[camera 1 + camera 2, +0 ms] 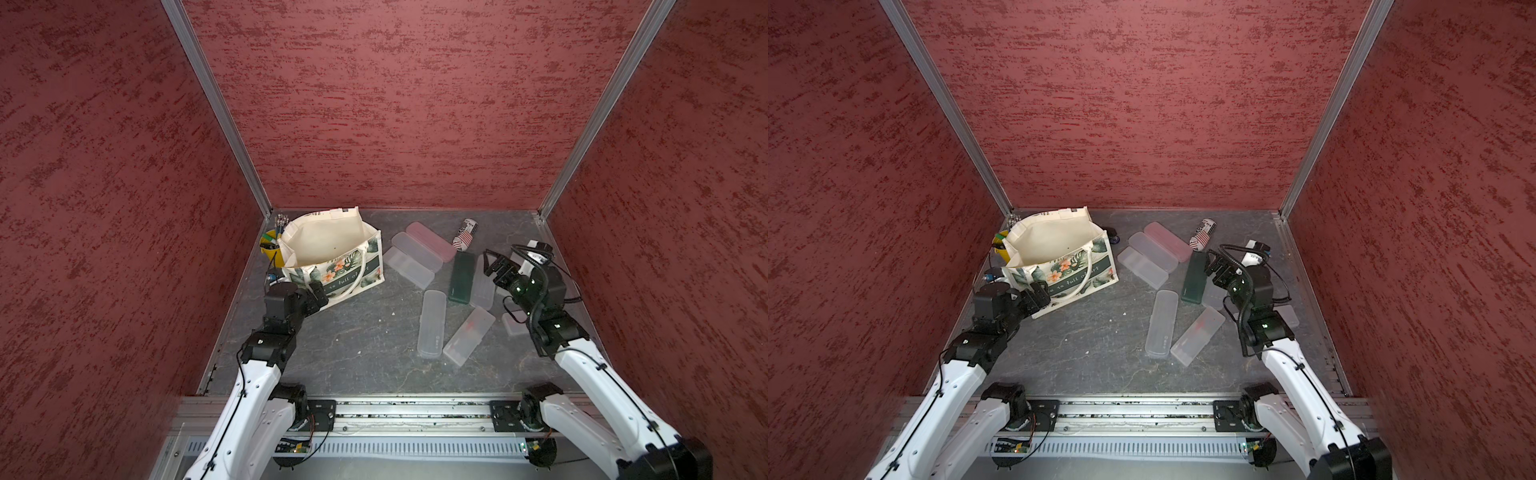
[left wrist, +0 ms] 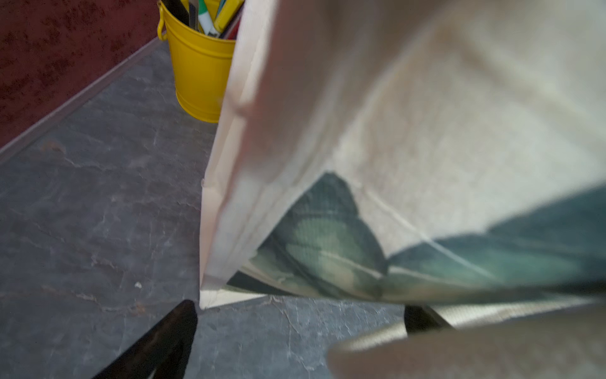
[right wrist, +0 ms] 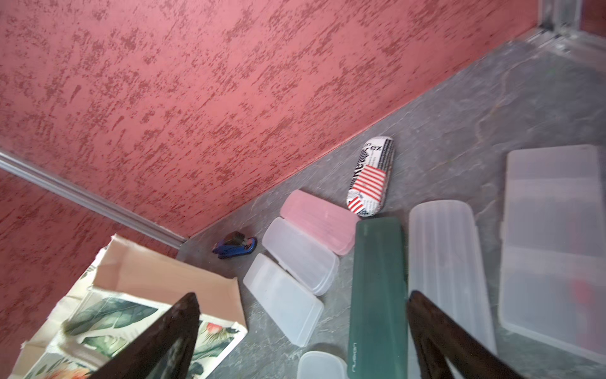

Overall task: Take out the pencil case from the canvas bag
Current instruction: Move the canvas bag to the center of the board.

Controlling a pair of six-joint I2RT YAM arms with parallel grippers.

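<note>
The canvas bag (image 1: 332,249) stands upright at the back left, mouth open; only cream lining shows inside in both top views, and no pencil case is visible in it. My left gripper (image 1: 320,294) is raised at the bag's near left corner, open. In the left wrist view the gripper (image 2: 301,320) has bare table between its fingers, the bag's corner (image 2: 210,292) sits just beyond one tip, and a blurred handle strap (image 2: 459,341) crosses the other finger. My right gripper (image 1: 492,266) hovers open above a dark green case (image 3: 377,279) and holds nothing (image 3: 303,297).
Several pencil cases lie right of the bag: pink (image 1: 430,241), frosted clear (image 1: 409,266), and a flag-print one (image 1: 465,235). A yellow bucket of pens (image 2: 200,72) stands behind the bag's left side. A blue stapler (image 3: 234,246) lies by the back wall. Red walls enclose three sides.
</note>
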